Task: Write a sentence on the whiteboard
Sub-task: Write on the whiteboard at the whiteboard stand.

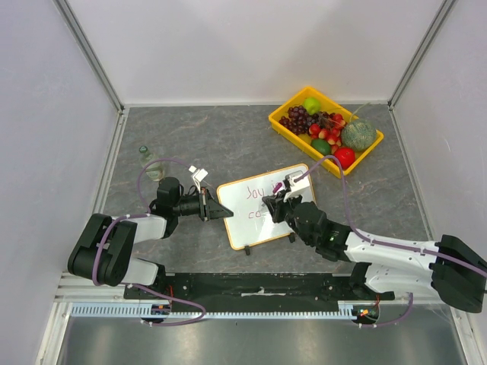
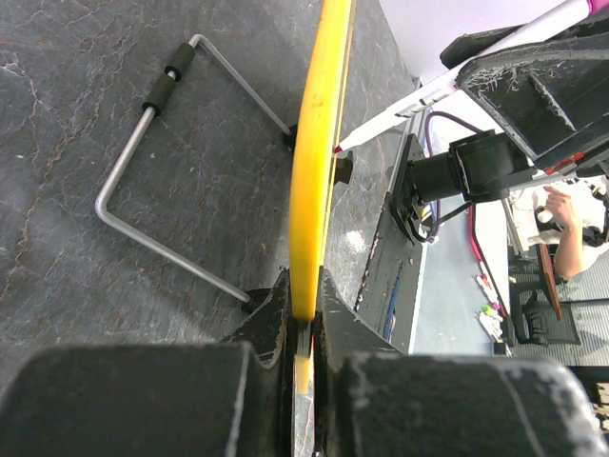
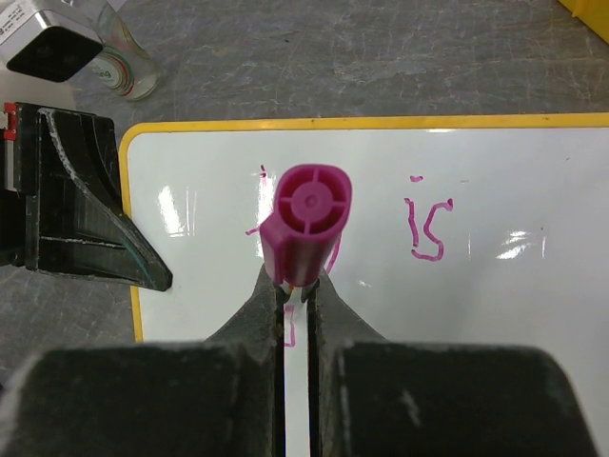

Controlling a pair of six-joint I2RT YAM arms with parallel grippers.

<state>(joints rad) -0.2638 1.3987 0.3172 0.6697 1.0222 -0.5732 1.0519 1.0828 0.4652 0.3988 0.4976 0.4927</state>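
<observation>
Room, top view: pale walls close in a grey, stone-patterned worktop (image 1: pixel 228 137).
Board: the whiteboard (image 1: pixel 245 228) sits at the near middle of the worktop, between the two arms, turned at a slant.
Writing: the sentence (image 1: pixel 256 192) is in thin pinkish-red; "Joy" reads on the far line and "co" starts the near line, with the rest hidden under the right arm.
Left pincer (image 1: pixel 227 211): closed on the board's left edge.
Right pincer (image 1: pixel 277 196): over the board's middle, closed on a marker (image 1: pixel 295 179) that slants to the far right.
Tray: a yellow tray (image 1: pixel 283 124) of grapes, a green apple and red fruit stands at the far right, close to the board's far right corner.
Jar: a clear glass jar (image 1: pixel 147 157) stands on the left.
Grip, left wrist view: both fingers clamp the board's yellow rim, seen edge-on, with no gap.
Stand: a bent wire stand (image 2: pixel 143 205) with a black sleeve reaches from the board's back onto the worktop.
Grip, right wrist view: both fingers press the magenta marker, its round end facing the camera.
Letters: "is" shows right of the marker; the strokes to its left are partly covered.
</observation>
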